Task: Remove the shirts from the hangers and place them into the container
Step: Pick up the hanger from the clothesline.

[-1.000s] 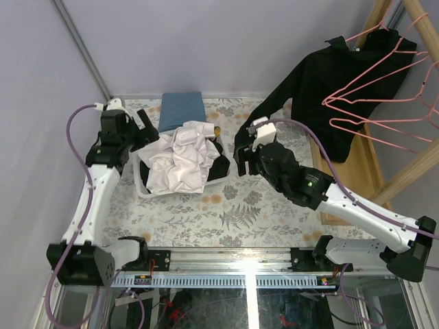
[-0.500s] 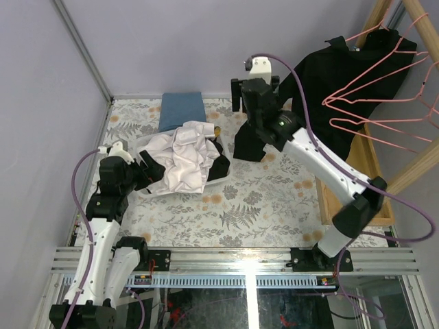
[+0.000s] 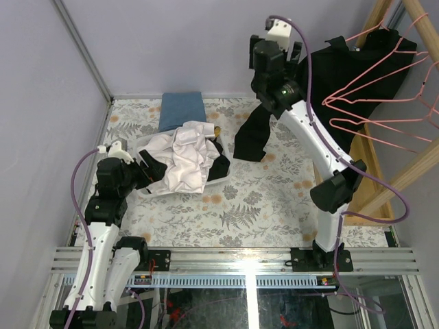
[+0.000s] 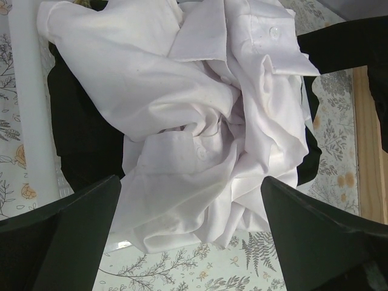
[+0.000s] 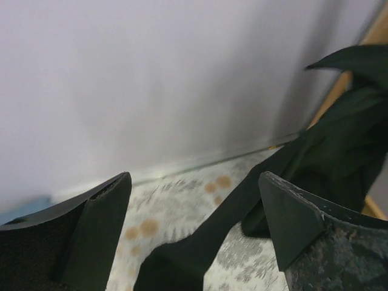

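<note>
Once raised, right end effector opened.

Pale lavender wall rising behind table, meeting side wall at grey corner strip. Cloth with fern and orange-flower print covering tabletop. Wooden frame leaning in at right, long wooden tray lying beneath it along table's right edge. Metal rail running across near edge, catching bright glare. Below rail, dark space showing, possibly floor through glass. Light falling soft, even, shadows showing faint. Right wrist view: same wall filling upper frame, blurred.
</note>
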You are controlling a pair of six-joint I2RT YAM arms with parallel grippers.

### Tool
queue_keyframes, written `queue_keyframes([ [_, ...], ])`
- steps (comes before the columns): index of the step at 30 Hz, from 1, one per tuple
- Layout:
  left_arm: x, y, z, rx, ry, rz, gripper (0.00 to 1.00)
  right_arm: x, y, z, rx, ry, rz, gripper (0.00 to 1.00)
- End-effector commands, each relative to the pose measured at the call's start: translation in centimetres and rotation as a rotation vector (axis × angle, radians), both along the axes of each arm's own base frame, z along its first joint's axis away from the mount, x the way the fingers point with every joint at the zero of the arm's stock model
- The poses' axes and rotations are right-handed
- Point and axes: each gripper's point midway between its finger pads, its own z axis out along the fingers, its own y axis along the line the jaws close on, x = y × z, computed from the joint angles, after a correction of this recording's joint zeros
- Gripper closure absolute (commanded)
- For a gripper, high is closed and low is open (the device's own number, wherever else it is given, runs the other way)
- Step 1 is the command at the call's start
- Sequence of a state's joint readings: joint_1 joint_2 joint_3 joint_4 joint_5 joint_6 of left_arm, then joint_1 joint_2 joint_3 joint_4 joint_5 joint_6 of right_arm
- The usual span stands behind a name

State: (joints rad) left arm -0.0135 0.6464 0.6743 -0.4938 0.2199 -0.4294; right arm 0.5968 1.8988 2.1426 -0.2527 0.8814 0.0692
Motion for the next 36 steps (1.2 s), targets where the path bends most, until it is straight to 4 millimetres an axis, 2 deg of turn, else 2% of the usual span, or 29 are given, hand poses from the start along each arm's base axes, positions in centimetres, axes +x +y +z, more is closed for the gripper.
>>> queue_keyframes([
  [1, 0.5, -0.1, 0.5, -0.004, -0.024, -0.002, 0.00, 1.9, -5.0, 3.2, 0.030, -0.097, -0.202, 0.06],
  [6, 0.5, -0.2, 0.2, -0.010, -0.015, -0.002, 0.00, 3.6, -10.7, 2.9, 0.075, -0.142, -0.394, 0.06],
  [9, 0.6, -0.3, 0.1, -0.011, -0.012, -0.007, 0.00, 4.0, -13.3, 2.7, 0.109, -0.179, -0.479, 0.05],
  [15, 0.7, -0.2, -0.1, -0.015, -0.002, 0.001, 0.00, 5.4, -15.1, 2.6, 0.104, -0.217, -0.539, 0.05],
  [26, 0.8, -0.4, -0.6, -0.019, 0.019, -0.007, 0.00, 7.6, -18.2, 2.8, 0.179, -0.288, -0.547, 0.06],
  [28, 0.8, -0.5, -0.8, -0.019, 0.026, -0.010, 0.00, 7.4, -18.2, 2.7, 0.195, -0.288, -0.546, 0.11],
  [30, 0.9, -0.5, -0.9, -0.020, 0.030, -0.011, 0.00, 7.3, -18.3, 2.6, 0.207, -0.291, -0.542, 0.31],
  [33, 0.9, -0.5, -1.0, -0.020, 0.033, -0.013, 0.00, 7.4, -18.0, 2.5, 0.215, -0.288, -0.522, 0.47],
  [36, 0.9, -0.6, -1.0, -0.021, 0.034, -0.017, 0.00, 7.1, -18.1, 2.9, 0.198, -0.290, -0.521, 0.72],
])
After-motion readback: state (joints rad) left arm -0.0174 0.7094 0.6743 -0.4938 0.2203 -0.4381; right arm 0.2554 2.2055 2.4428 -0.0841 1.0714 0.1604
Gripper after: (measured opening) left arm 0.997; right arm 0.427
